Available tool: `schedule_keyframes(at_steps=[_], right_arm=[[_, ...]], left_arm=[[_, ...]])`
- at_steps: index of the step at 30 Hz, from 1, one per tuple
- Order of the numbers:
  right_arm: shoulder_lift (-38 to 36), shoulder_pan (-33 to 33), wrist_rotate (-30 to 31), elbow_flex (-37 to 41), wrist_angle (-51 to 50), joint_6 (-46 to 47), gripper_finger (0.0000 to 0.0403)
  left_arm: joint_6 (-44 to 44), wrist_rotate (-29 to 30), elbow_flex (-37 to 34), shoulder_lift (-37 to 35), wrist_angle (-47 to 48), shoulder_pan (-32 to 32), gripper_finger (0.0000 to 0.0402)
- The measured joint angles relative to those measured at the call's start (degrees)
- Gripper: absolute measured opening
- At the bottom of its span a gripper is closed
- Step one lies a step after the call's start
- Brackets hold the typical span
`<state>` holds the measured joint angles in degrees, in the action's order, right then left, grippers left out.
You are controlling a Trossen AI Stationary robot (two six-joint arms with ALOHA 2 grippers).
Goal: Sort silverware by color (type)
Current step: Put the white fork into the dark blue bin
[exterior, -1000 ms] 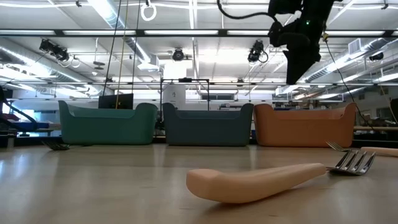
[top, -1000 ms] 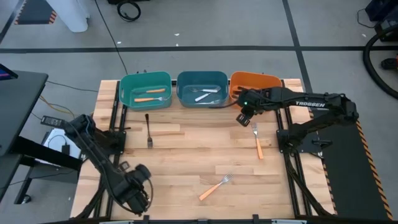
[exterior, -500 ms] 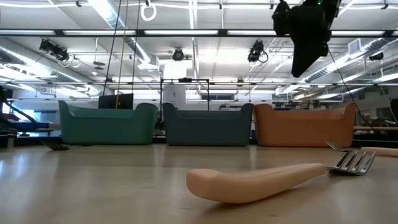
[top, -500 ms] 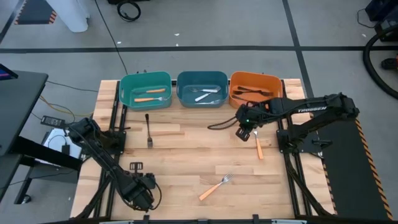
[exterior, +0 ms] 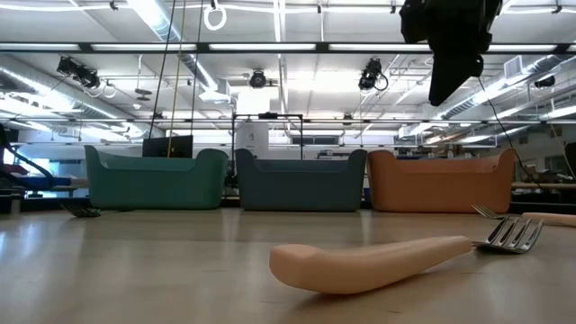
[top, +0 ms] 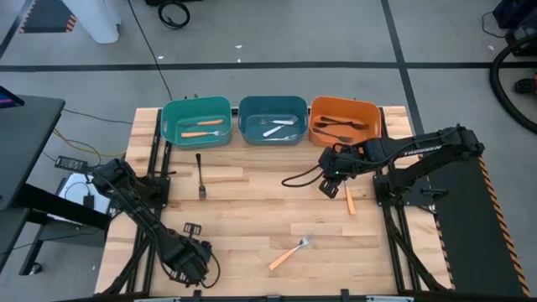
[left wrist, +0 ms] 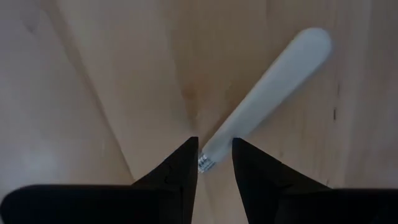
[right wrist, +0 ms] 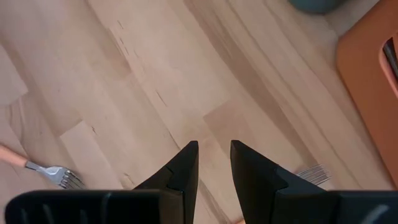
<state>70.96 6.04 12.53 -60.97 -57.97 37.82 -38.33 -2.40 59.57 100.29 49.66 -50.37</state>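
Note:
Three forks lie flat on the table in the high view: a black fork point(top: 200, 174), an orange-handled fork point(top: 291, 252), and another orange-handled fork point(top: 349, 200). My right gripper point(top: 329, 186) hangs open over the head of this last fork. Its tines point(right wrist: 309, 172) show beside my fingers. My left gripper point(top: 189, 262) is low at the table's near left, narrowly open. In the left wrist view a pale fork point(left wrist: 267, 93) lies on the wood with its silver end between my fingertips. My arm hides that fork in the high view. My left gripper points down at the pale fork's narrow silver end point(left wrist: 207, 163), which shows in the gap between the two fingers. I cannot tell whether either finger touches it. The handle lies on the wood, stretching away from the fingers.
Three bins line the far edge: a teal bin point(top: 195, 107) with an orange-handled fork, a blue bin point(top: 273, 105) with silver forks, and an orange bin point(top: 344, 106) with black forks. A black cable point(top: 298, 176) loops from my right arm above the table, left of my right gripper.
My right gripper has moved from the orange bin's near wall toward the table's near edge and now hangs over the orange-handled fork on the right. My left gripper has shifted a little toward the near edge and turned.

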Motion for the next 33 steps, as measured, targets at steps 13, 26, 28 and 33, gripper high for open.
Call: schedule_keyframes(at_steps=[13, 26, 28, 33], right_arm=[[0.00, 0.40, 1.10, 0.00, 0.02, -0.33, 0.0101], [0.00, 0.40, 1.09, 0.00, 0.00, -1.89, 0.0101], [0.00, 0.40, 1.08, 0.00, 0.00, -1.93, 0.0101], [0.00, 0.40, 0.99, 0.00, 0.00, -1.99, 0.0101]], left_arm=[[8.91, 0.33, 0.00, 0.00, 0.08, -0.31, 0.0108], [16.74, -0.26, 0.09, 1.49, -2.78, -0.92, 0.0108], [16.43, -0.35, 0.25, 2.80, -2.62, -0.95, 0.0108], [16.12, -0.56, 0.42, 4.97, -2.19, -0.92, 0.0108]])
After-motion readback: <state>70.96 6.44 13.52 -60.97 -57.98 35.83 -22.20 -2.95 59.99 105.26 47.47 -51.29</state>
